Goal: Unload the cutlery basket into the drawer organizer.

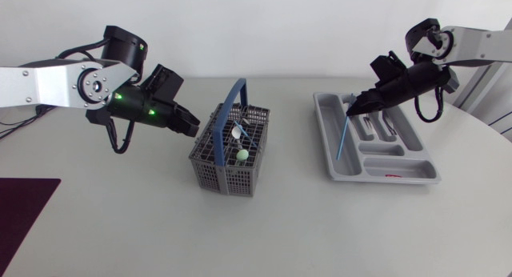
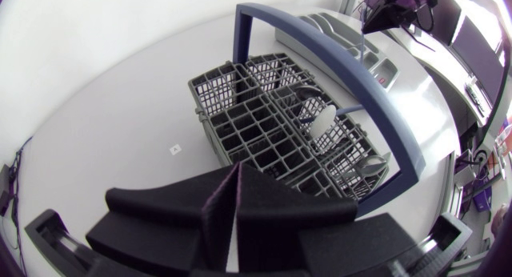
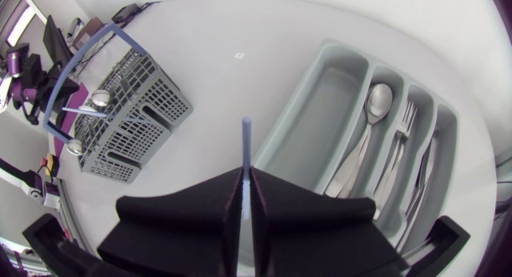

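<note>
**Blue utensil pinched above the organizer**

At centre-left of the head view, the left gripper (image 1: 194, 126) has its fingers pressed together on nothing, just left of the grey mesh plastic cutlery basket with a blue arched handle (image 1: 210, 161). At upper right, the right gripper (image 1: 353, 111) clamps a slender light-blue utensil (image 1: 342, 138). The utensil hangs from its fingertips over the leftmost compartment of the grey plastic drawer organizer (image 1: 416, 174).

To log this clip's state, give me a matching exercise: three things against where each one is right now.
Things:
1. thin blue utensil
2. spoon
3. left gripper

Places:
A. lying in the organizer
B. shut and empty, beside the basket
C. held in the right gripper

Pairs: 1-C, 2-A, 3-B.
</note>
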